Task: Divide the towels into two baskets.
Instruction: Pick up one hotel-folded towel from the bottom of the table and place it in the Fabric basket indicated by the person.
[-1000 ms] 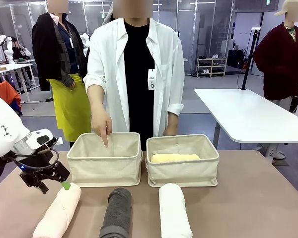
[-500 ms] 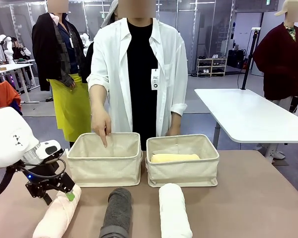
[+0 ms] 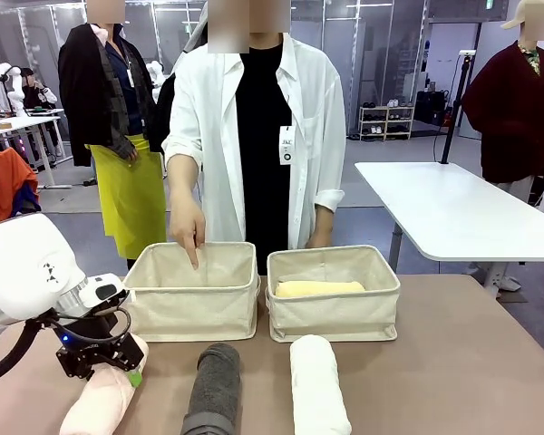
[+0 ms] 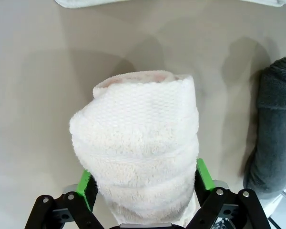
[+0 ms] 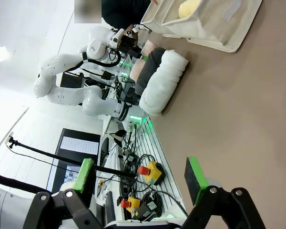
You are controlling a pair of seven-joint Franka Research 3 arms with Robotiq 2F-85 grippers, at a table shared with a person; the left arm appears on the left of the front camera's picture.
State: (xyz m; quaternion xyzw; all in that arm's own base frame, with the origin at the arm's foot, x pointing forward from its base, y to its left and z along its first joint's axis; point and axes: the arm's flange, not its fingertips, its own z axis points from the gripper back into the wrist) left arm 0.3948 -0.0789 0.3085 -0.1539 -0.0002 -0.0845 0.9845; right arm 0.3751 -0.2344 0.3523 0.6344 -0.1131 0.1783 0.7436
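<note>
Left gripper (image 3: pixel 118 362): low at the desk's left near edge, its fingers (image 4: pixel 204 174) straddling the far end of the pale pink rolled terry towel (image 4: pixel 138 148), green pads pressed against both flanks.
Right gripper (image 5: pixel 140 176): fingers spread wide with nothing between them, above the desk's edge and well apart from the towels.
Pale pink towel: lying on the brown desk (image 3: pixel 453 362), leftmost of three rolls.
Dark grey rolled towel (image 3: pixel 216 385): in the middle, just beside the pink one.
White rolled towel (image 3: pixel 317 385): to the right, in front of the right basket.
Pale yellow rolled towel (image 3: pixel 319 288): lying inside the right cream canvas basket (image 3: pixel 335 317).
Left cream canvas basket (image 3: pixel 190 313): the person's hand (image 3: pixel 188 227) points a finger down into it.
</note>
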